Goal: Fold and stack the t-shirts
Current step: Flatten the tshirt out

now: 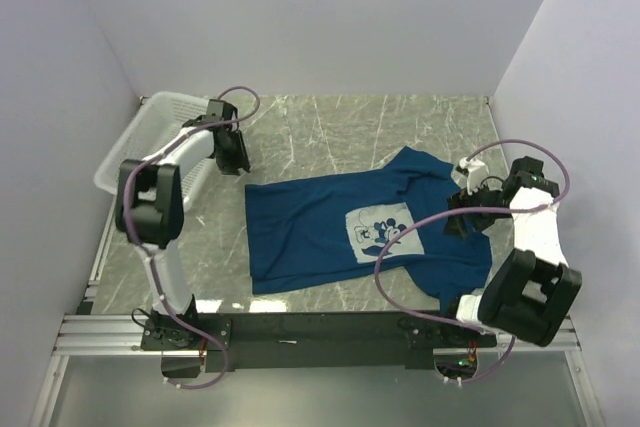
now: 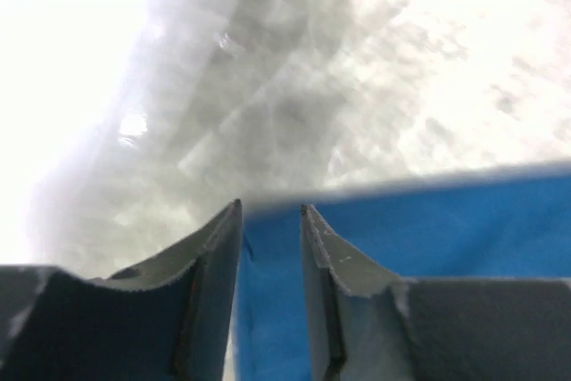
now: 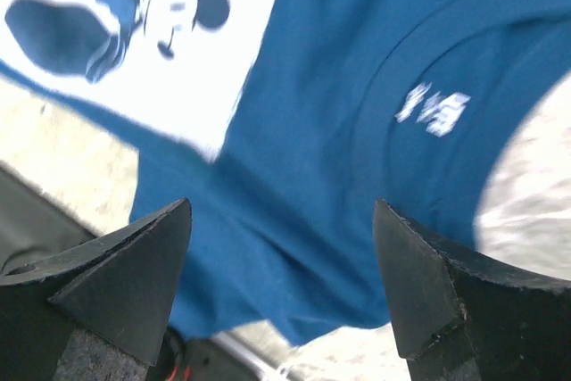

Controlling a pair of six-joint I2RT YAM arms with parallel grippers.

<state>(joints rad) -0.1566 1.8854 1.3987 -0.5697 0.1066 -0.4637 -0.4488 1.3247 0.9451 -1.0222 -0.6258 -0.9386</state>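
Left gripper (image 2: 271,207): fingers a narrow gap apart, nothing pinched that I can see. It hovers at the far hem corner of the navy t-shirt (image 1: 300,237); from it the cloth spreads toward 4 o'clock.

Right gripper (image 3: 282,204): jaws wide apart and empty, over the neck end by the small white mark (image 3: 433,109); the body runs off toward 9 o'clock.

The shirt lies flat mid-table, long axis 9 to 3, hem at 9, collar at 3. Each arm is nearest its own end.

Soft matte knit, a few shallow creases, pale square cartoon print (image 1: 385,232). Glossy marble-patterned table (image 1: 330,132). White mesh basket (image 1: 140,142) at 9 o'clock of the left gripper.
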